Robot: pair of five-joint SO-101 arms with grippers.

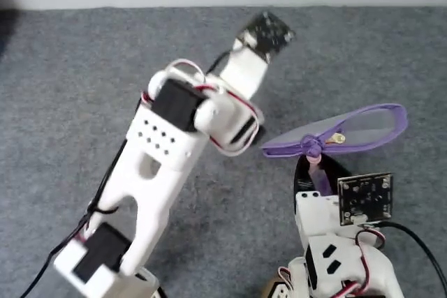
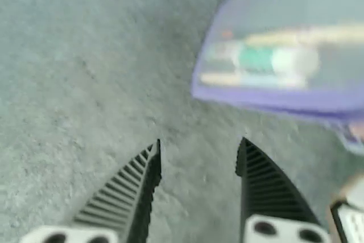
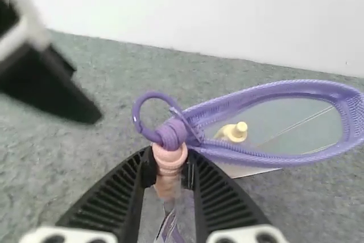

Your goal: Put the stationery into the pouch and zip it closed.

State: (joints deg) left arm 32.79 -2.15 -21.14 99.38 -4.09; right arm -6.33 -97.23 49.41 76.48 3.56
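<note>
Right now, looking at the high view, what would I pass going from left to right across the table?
left arm → camera board at its wrist → purple-edged clear pouch

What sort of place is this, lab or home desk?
Likely a robot test bench: grey carpet-like table cover, plain white wall behind, and the right gripper holding a purple pouch.
</note>
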